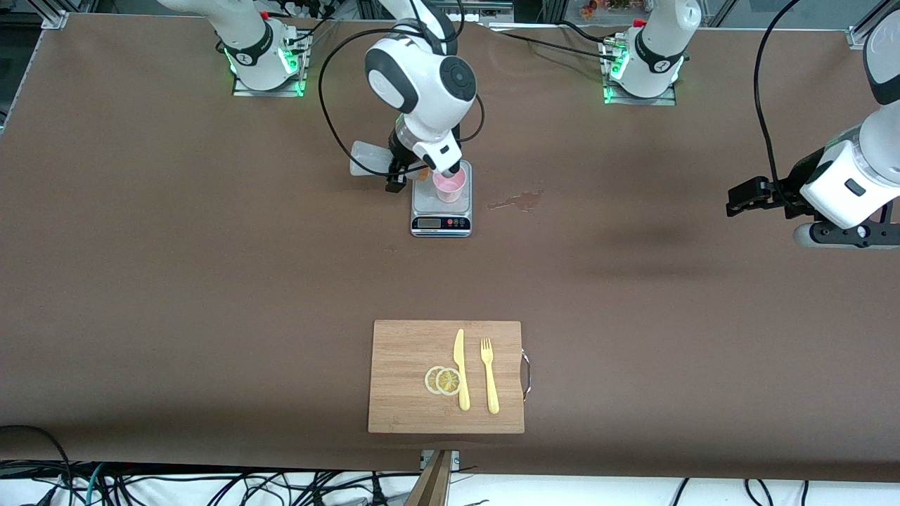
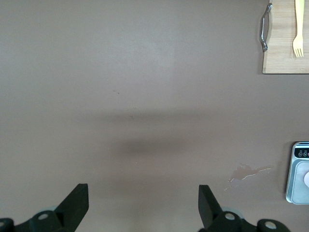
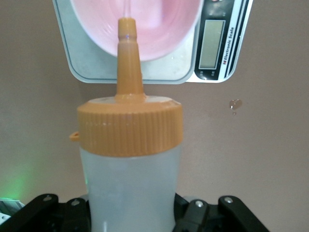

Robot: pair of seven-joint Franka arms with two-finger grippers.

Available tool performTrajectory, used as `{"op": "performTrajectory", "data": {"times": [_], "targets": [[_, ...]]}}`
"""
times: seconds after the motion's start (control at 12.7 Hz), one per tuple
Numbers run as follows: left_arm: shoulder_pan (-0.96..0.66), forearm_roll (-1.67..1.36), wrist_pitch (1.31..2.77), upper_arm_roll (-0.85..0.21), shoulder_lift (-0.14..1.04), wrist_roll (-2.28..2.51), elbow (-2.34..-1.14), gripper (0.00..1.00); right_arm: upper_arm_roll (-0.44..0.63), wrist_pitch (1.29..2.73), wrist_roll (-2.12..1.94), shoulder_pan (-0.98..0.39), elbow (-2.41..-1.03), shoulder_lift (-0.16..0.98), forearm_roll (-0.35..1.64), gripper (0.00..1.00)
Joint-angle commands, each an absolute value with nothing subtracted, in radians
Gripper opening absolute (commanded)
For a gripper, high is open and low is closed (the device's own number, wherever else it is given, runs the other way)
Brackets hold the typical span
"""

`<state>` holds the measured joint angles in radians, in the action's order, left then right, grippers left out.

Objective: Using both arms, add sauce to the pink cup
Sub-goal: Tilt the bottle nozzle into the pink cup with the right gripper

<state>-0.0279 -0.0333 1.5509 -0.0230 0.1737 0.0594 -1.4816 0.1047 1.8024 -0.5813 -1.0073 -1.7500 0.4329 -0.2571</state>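
over the pink cup (image 1: 450,186), a whitish, orange-capped sauce (image 3: 129,159) bottle tilts.

The front view looks down from high, facing both arm bases at the frame top. The left wrist view looks straight down from well above the table (image 2: 145,72), with the scale (image 2: 298,171) at the right edge. The right wrist view is very close, with the same scale (image 3: 145,72) at the top.
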Motion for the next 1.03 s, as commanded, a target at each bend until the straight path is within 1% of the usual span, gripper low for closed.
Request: {"op": "performTrajectory", "data": {"times": [0.0, 0.95], "targets": [[-0.023, -0.058, 1.536, -0.020, 0.178, 0.035, -1.460, 1.00, 0.112, 1.763, -0.565, -1.019, -1.720, 0.439, -0.298, 0.21], [-0.023, -0.058, 1.536, -0.020, 0.178, 0.035, -1.460, 1.00, 0.115, 1.779, -0.572, -1.005, -1.721, 0.439, -0.284, 0.21]]}}
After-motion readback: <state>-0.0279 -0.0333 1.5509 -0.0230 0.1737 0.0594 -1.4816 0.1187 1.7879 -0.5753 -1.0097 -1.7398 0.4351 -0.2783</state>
